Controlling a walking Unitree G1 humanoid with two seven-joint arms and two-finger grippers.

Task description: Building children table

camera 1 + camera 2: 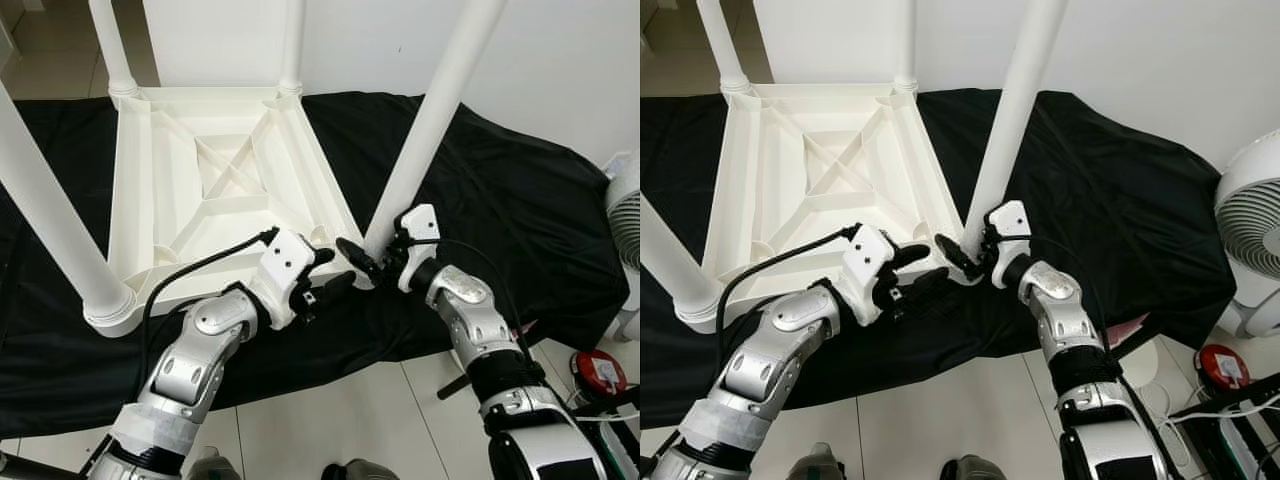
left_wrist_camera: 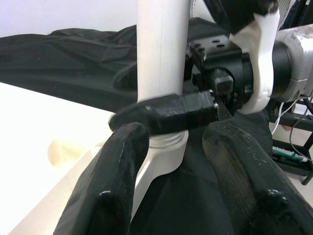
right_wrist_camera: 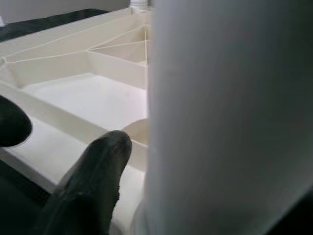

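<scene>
We note the upturned tabletop is off-white moulded plastic, smooth with a dull sheen, its ribs the same. The near-right leg is white plastic, smooth and slightly glossy. The black cloth under them is matt, soft and creased. Right end effector and left end effector: fingers matt black, looks like rubbery plastic though blur in the wrist views leaves us unsure; white housings smooth plastic. Arm shells are brushed silver metal. Floor is pale glossy tile.
</scene>
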